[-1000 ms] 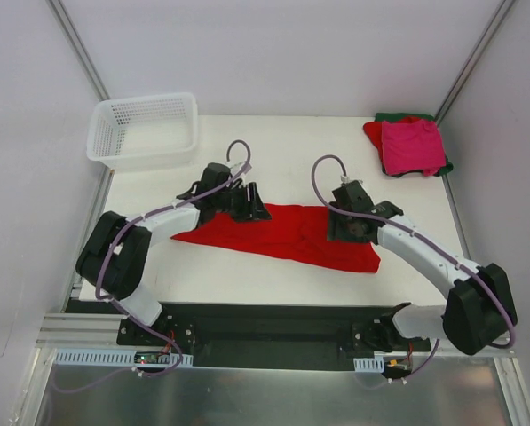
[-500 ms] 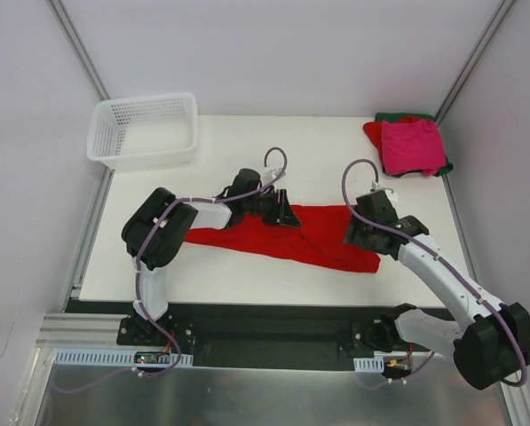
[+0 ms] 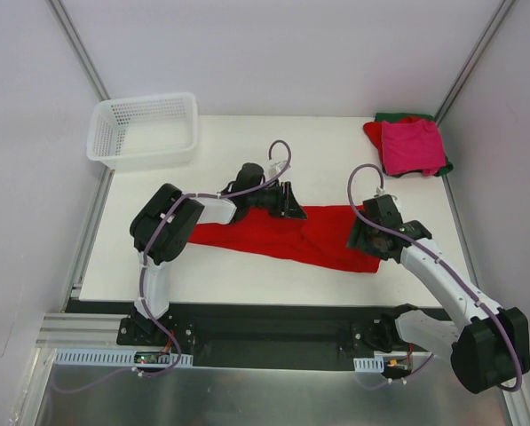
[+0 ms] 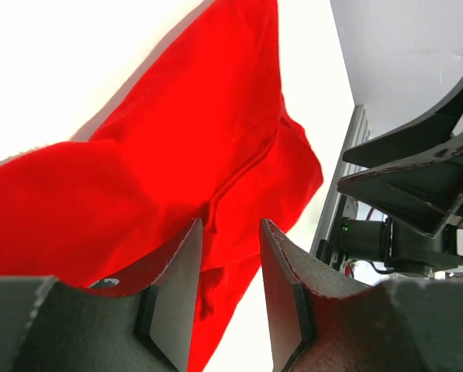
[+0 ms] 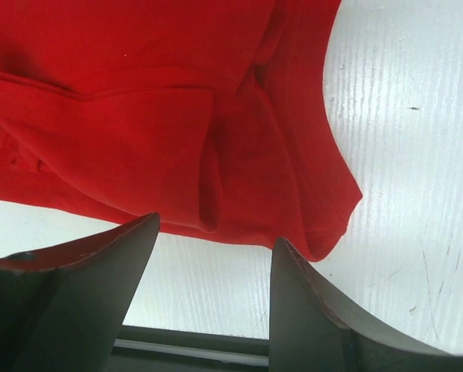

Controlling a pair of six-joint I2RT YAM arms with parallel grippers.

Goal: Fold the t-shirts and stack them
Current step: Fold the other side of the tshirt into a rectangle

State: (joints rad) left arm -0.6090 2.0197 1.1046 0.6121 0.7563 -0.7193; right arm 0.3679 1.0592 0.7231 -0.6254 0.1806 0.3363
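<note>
A bright red t-shirt [image 3: 256, 236] lies crumpled lengthwise across the middle of the table. My left gripper [image 3: 288, 203] sits low at its far edge near the middle. In the left wrist view its jaws [image 4: 231, 225] stand apart, with the red cloth [image 4: 138, 178] and white table showing between them. My right gripper [image 3: 365, 238] hovers over the shirt's right end. Its jaws [image 5: 215, 230] are part open over the shirt's hem [image 5: 239, 194]. A folded stack [image 3: 412, 145] with a magenta-pink shirt on top of red and dark green ones lies at the far right corner.
A white mesh basket [image 3: 145, 130] stands at the far left corner. The black rail and the arm bases [image 3: 265, 333] run along the near edge. Grey walls enclose the table on three sides.
My left gripper has slid right along the shirt's far edge and its jaws have narrowed. My right gripper has moved right and nearer, to the shirt's right end. The cloth there has not changed.
</note>
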